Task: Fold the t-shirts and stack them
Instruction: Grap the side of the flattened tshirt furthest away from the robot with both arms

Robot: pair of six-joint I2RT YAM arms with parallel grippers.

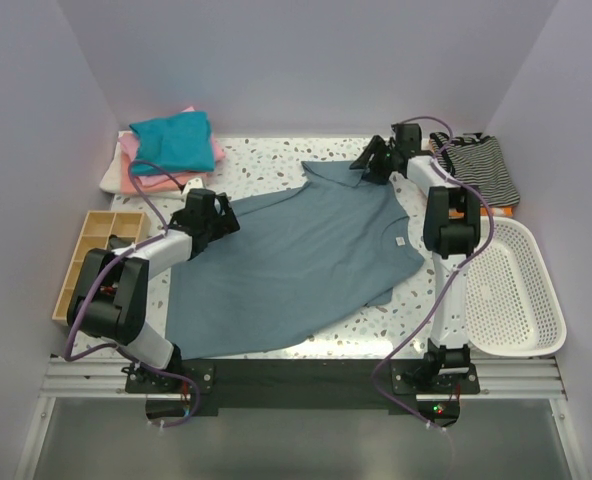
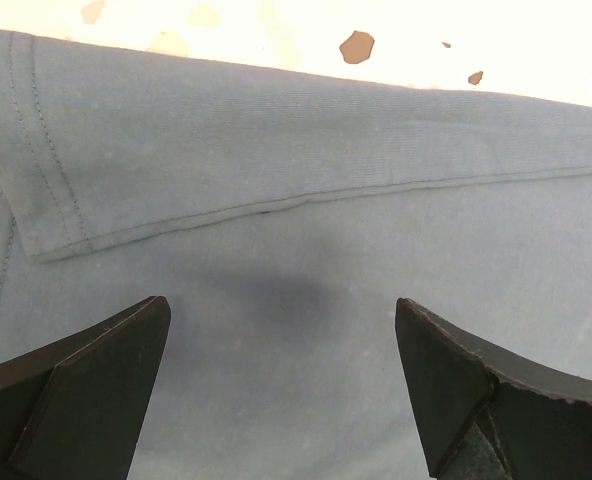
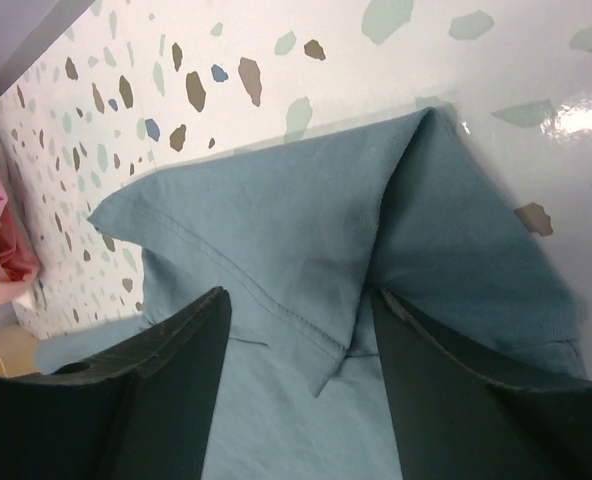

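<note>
the slate-blue t-shirt (image 1: 306,260) lies spread out in the middle of the table (image 1: 276,160), collar toward the right arm and not yet folded, while the teal shirt (image 1: 173,138) tops the folded pile in the far left corner. the left gripper (image 2: 281,330) hovers low over the cloth beside a stitched hem, spread wide with nothing between its fingers. the right gripper (image 3: 301,320) is released too, its jaws straddling a rumpled sleeve at the far edge. this looks like the grab before the first fold. next, both need to drop, pinch the cloth edge cleanly, then lift and carry it across together.
</note>
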